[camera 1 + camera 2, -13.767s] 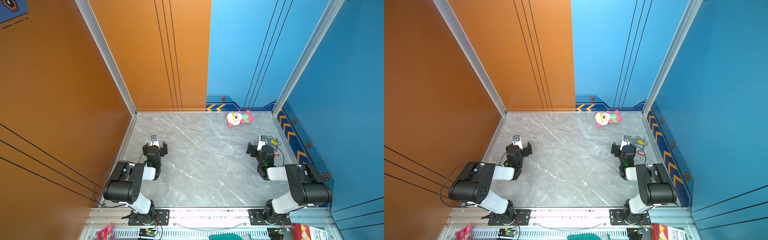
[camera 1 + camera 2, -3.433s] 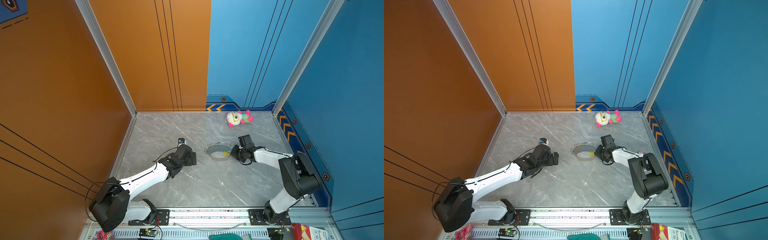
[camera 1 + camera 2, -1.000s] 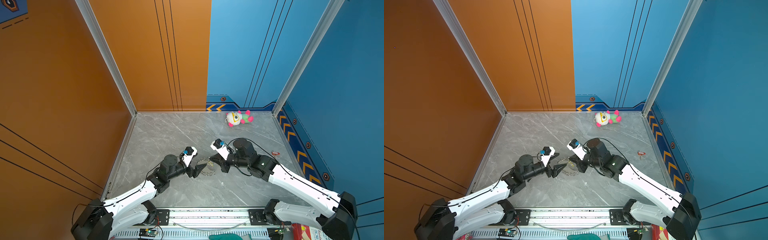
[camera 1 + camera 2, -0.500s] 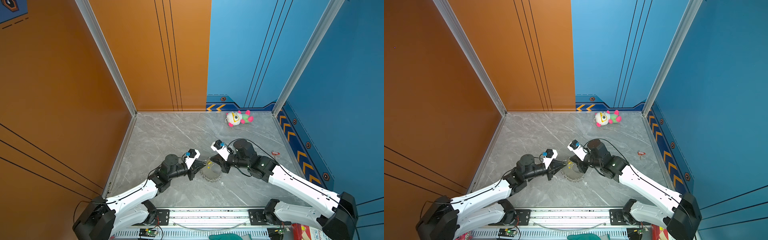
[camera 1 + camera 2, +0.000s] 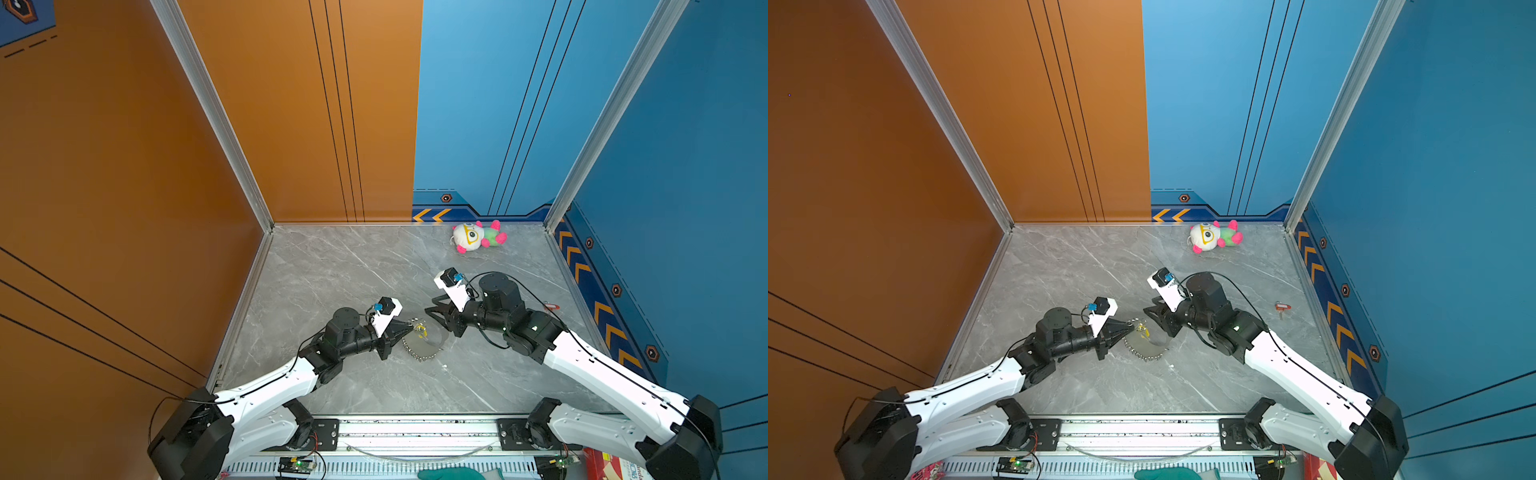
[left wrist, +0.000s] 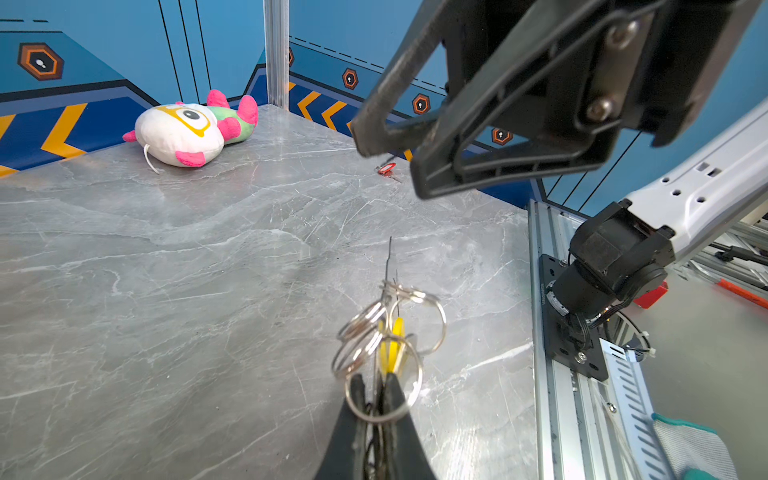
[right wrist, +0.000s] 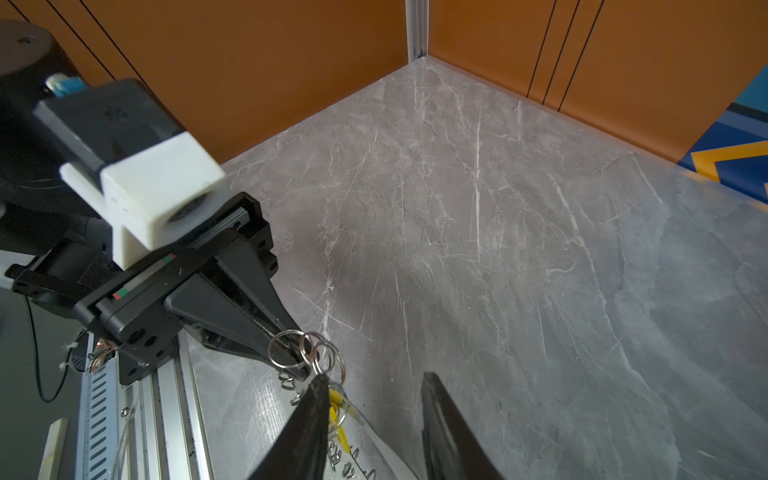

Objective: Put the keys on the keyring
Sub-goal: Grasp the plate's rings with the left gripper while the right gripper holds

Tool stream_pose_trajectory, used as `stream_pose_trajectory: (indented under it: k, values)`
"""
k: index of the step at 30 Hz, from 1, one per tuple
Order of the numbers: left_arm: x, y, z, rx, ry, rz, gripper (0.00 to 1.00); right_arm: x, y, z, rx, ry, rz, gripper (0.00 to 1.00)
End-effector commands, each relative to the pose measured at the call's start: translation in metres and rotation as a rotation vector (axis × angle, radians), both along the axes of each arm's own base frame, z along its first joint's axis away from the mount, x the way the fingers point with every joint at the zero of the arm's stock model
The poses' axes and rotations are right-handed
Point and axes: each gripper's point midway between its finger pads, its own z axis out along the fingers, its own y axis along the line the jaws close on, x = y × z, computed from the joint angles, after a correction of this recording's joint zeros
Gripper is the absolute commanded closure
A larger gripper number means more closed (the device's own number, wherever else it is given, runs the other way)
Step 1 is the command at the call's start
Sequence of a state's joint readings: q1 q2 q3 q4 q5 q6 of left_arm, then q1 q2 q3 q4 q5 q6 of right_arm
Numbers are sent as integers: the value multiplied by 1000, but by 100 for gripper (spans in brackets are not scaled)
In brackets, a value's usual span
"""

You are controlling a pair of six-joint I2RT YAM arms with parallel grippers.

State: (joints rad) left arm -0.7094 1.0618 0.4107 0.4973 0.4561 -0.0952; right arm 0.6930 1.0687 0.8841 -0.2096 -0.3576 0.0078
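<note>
Your left pincer (image 5: 409, 328) is clamped shut on the keyring (image 5: 424, 351), gripping a cluster of the small silver rings (image 6: 374, 332) at its edge, as the left wrist view shows. The loop hangs from that grip near the middle of the tabletop (image 5: 353, 270); I can't tell whether its low edge touches the surface. The yellow key (image 6: 392, 345) sits among those rings just past the fingertips. I can't tell if it is threaded on.

Your right pincer (image 7: 374, 380) stands open with nothing between its jaws, and one finger is just beside the rings. The red-orange key (image 5: 1282, 307) lies flat on the tabletop near the right wall, well apart from both pincers.
</note>
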Motion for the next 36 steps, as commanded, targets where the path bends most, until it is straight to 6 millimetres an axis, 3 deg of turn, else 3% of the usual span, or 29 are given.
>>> stream_pose_trajectory:
  k: [1,7,9,11,16,22,29,36]
  values:
    - [2,-1,12,-3,-70,16,100,-7,-3,8,53,36,11,58]
    - [3,-1,11,15,-82,33,100,-30,4,-3,-21,115,53,60]
    - [3,-1,12,14,-85,33,100,-37,6,-12,-87,82,44,60]
    - [2,-1,13,14,-86,32,100,-39,3,-21,-184,0,-1,54]
    - [4,-1,12,21,-89,44,100,-39,-4,-19,-234,-86,-50,49]
    - [4,-1,14,19,-93,45,100,-65,25,-30,-200,-9,120,53]
    - [2,-2,13,20,-91,38,100,-60,48,-41,-218,0,128,59]
    - [-6,-6,14,17,-91,-4,100,-27,35,-37,-268,-84,-38,68]
